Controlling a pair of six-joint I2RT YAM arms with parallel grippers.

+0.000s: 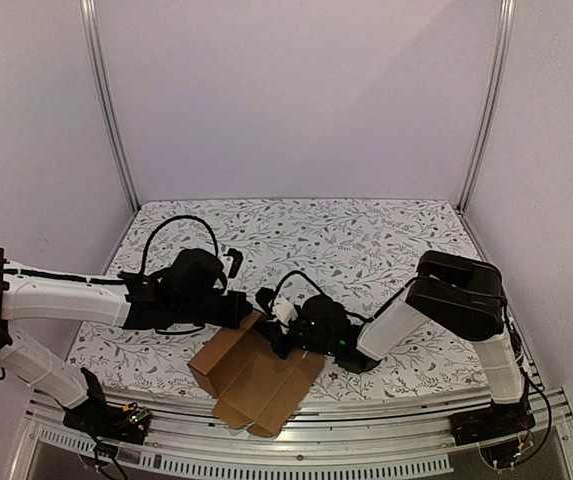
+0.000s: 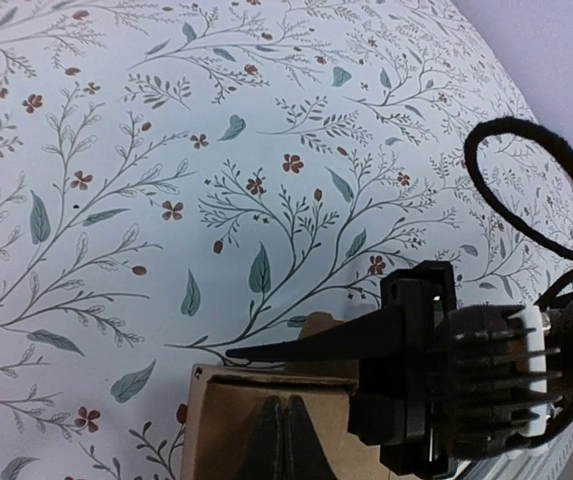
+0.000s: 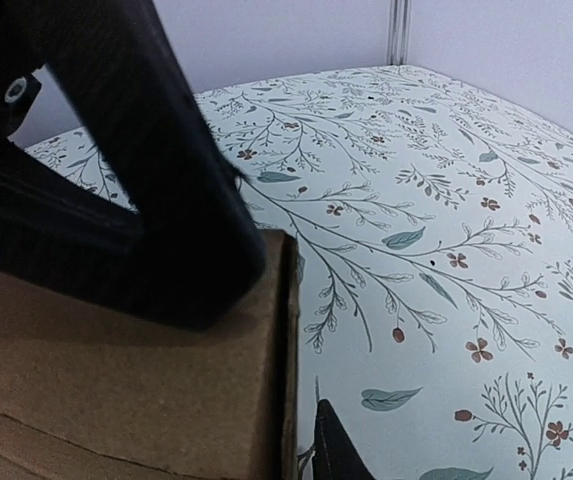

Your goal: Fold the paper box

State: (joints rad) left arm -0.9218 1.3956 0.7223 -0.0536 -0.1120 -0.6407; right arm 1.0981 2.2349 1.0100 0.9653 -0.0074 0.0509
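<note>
- The paper box (image 1: 256, 380) is partly folded up at the near edge of the floral-covered desk (image 1: 386, 240), between the two arms, with a wall raised along its left side.
- The left gripper (image 1: 250, 314) is clenched, its tips set against that raised wall, apparently to steady it upright. Whether any board is actually pinched is hard to make out.
- The right gripper (image 1: 274, 330) meets the same wall from the other side, likely to brace the crease. Whether it is released or grasping cannot be told from these views.
- A wall already stands, so the folding looks well under way.
</note>
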